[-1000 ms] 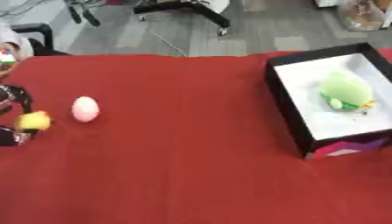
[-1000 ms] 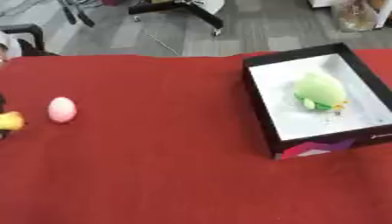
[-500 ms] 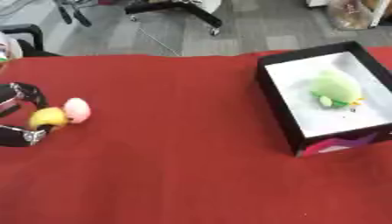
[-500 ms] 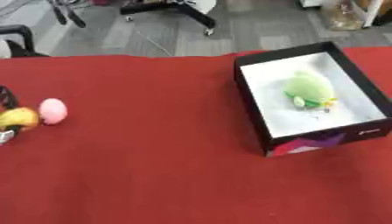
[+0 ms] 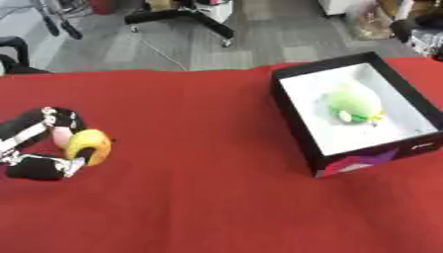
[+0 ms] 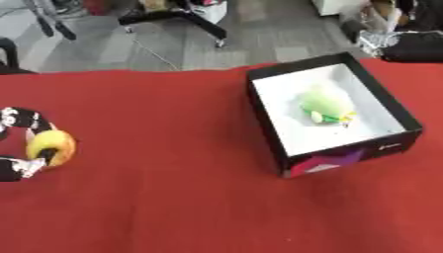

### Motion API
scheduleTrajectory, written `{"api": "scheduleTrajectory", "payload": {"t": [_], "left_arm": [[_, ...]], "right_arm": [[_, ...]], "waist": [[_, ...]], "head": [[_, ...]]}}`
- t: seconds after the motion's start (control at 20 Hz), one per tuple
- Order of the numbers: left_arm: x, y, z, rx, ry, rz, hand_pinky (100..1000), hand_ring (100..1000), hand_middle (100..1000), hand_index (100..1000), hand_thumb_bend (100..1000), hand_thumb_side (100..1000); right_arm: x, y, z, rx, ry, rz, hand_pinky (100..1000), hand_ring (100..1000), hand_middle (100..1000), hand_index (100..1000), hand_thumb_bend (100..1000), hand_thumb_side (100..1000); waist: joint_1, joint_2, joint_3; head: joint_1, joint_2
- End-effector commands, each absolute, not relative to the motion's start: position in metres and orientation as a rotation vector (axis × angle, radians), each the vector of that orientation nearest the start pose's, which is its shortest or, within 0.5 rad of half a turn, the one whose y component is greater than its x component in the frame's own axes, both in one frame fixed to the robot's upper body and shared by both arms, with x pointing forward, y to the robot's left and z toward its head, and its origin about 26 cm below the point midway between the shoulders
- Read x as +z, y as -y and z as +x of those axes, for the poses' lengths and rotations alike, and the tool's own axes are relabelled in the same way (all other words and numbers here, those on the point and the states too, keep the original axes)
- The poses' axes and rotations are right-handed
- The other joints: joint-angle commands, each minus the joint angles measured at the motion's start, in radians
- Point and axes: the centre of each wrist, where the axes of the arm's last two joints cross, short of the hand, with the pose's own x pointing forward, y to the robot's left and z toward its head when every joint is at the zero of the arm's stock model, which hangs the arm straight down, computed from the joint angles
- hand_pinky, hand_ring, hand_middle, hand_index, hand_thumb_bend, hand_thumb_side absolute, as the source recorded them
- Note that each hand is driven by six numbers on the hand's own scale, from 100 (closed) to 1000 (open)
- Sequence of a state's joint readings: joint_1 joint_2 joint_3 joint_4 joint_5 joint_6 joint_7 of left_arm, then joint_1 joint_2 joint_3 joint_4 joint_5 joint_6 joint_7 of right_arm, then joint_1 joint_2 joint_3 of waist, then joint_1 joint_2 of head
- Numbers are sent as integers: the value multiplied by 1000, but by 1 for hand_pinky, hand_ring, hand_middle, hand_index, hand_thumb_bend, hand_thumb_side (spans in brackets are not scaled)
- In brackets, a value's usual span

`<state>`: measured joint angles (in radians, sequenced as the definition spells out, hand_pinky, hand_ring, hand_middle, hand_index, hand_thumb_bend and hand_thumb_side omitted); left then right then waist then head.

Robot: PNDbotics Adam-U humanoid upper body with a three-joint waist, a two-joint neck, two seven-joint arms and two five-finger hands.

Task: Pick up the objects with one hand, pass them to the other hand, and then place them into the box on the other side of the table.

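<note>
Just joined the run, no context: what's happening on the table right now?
The left hand, at the left edge of the red table, has its fingers curled round a yellow object, with a pink object right beside it. The black box sits at the right side and holds a green toy. The right hand is partly visible at the top right edge.

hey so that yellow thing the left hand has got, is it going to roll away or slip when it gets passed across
The yellow object looks rounded and smooth, so it would probably roll if set down on the flat red table. The left hand has its fingers curled round it, which suggests it is small and fairly light. Its curved surface may slip during a handover, though its texture cannot be made out.
</note>
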<state>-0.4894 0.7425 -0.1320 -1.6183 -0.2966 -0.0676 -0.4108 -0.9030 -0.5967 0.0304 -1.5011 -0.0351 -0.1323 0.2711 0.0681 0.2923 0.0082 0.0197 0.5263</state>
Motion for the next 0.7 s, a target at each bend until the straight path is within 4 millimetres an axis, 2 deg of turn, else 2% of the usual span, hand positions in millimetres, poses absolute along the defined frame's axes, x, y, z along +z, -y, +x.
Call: {"api": "scheduleTrajectory", "payload": {"t": [0.05,0.5,0.7], "left_arm": [[229,-322,360,-1324,1754,510,997,702,598,505,100,329],[225,-295,360,-1318,1887,270,992,665,576,507,100,371],[225,-290,356,-1295,1936,182,989,658,570,505,100,374]], "right_arm": [[343,270,398,967,2372,-264,907,989,990,915,380,161],[318,222,408,1109,2310,-135,902,992,1000,909,403,151],[309,206,411,1161,2280,-100,902,991,1000,909,404,155]], "waist": [[-9,-41,2],[-8,-44,-3],[-5,-45,-4]], "head": [[-15,-8],[-63,8],[-105,43]]}}
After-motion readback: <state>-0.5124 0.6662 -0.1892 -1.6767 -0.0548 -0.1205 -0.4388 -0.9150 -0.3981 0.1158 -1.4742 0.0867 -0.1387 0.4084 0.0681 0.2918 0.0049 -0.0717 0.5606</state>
